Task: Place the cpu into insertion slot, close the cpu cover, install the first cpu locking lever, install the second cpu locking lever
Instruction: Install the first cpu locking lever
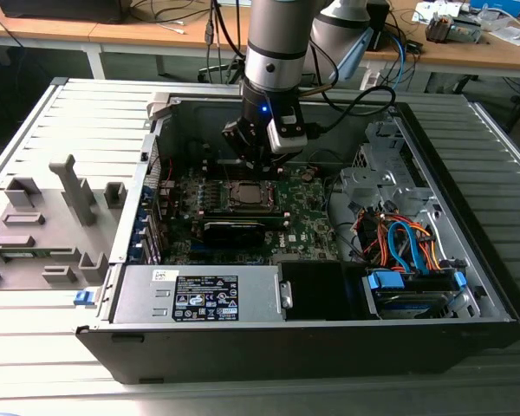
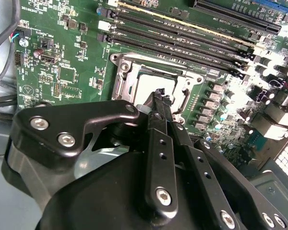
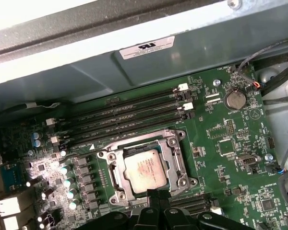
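Observation:
The cpu (image 3: pixel 143 167) lies flat in its socket on the green motherboard, pale metal top up, and is partly seen past the fingers in the second wrist view (image 2: pixel 151 84). The cpu cover (image 3: pixel 177 160), a silver frame, lies down around it (image 2: pixel 128 76). My gripper (image 2: pixel 159 98) hangs just above the socket's edge with its black fingers (image 2: pixel 158 143) pressed together and nothing visible between them. In the exterior view the gripper (image 1: pixel 253 165) sits over the socket (image 1: pixel 245 195) inside the open computer case. I cannot tell how the locking levers stand.
Memory slots (image 3: pixel 129 112) run beside the socket, and the case wall (image 3: pixel 134 72) rises behind them. A long black card (image 1: pixel 243 230), the power supply (image 1: pixel 199 295) and a cable bundle (image 1: pixel 399 243) fill the case. A grey fixture (image 1: pixel 52 217) stands at the exterior view's left.

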`<action>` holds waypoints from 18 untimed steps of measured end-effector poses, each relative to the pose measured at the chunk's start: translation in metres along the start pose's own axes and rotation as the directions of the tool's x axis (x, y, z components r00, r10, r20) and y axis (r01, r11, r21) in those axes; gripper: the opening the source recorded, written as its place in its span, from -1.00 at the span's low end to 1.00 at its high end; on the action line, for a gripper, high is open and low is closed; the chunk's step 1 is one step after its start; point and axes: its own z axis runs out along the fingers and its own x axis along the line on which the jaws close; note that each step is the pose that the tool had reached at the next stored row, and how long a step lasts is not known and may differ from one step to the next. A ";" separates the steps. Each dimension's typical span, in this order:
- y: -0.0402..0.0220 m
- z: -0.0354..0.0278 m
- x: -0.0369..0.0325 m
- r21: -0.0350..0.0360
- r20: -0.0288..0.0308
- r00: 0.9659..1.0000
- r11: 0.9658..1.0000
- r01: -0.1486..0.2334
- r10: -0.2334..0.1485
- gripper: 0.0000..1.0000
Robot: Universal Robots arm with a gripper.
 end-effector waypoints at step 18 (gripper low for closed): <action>0.0000 0.0000 0.0000 0.001 0.001 0.999 0.999 0.032 -0.032 -0.79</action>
